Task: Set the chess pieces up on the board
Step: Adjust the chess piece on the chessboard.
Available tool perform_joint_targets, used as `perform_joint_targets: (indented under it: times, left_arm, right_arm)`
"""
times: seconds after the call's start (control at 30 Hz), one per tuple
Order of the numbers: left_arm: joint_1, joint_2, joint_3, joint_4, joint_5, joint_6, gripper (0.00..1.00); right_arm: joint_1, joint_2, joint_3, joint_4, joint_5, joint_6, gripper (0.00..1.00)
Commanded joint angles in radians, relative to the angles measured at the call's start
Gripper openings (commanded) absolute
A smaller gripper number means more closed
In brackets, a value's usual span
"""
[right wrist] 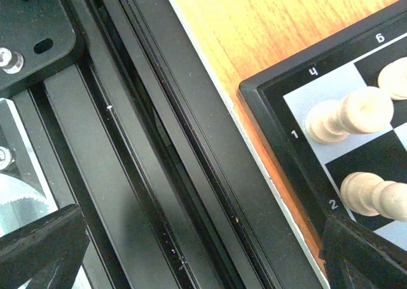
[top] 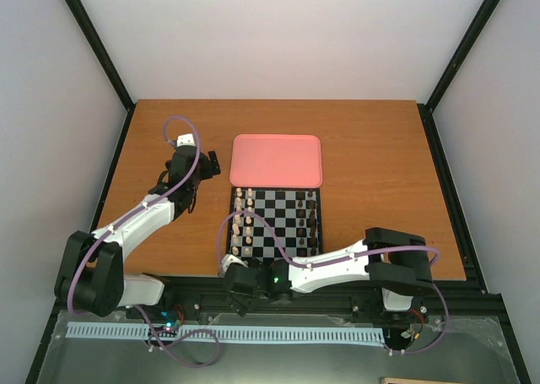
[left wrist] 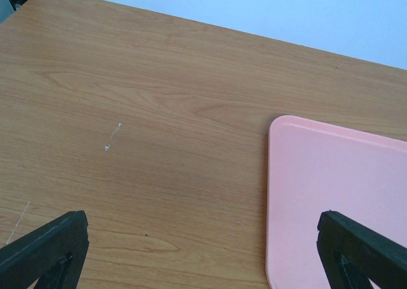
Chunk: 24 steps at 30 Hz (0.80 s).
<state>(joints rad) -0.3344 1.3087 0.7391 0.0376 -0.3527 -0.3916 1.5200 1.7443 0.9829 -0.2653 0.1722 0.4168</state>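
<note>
The small black-and-white chessboard [top: 277, 222] lies at the table's near middle. Cream pieces [top: 244, 219] stand in two columns along its left side; dark brown pieces [top: 314, 219] stand along its right side. My left gripper [top: 211, 164] is open and empty, hovering over bare table just left of the pink tray [top: 277, 159]; its fingertips [left wrist: 44, 248] straddle wood and the tray's edge [left wrist: 331, 200]. My right gripper [top: 232, 270] is open and empty over the black frame rail [right wrist: 159, 174] by the board's near left corner [right wrist: 267, 92], beside cream pieces [right wrist: 346, 114].
The pink tray is empty and lies just behind the board. A black aluminium rail [top: 321, 304] runs along the table's near edge. Grey walls and black posts enclose the table.
</note>
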Motion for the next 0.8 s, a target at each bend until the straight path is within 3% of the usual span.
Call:
perform_joint_targets:
  times: [0.0, 0.77]
  left_arm:
    - [-0.009, 0.001, 0.006, 0.028, -0.014, 0.013, 1.0]
    - [-0.009, 0.015, 0.011, 0.035, -0.015, 0.017, 1.0]
  right_arm:
    - [-0.006, 0.014, 0.026, 0.01, 0.033, -0.007, 1.0]
    - [-0.026, 0.0, 0.016, 0.011, 0.033, -0.005, 1.0]
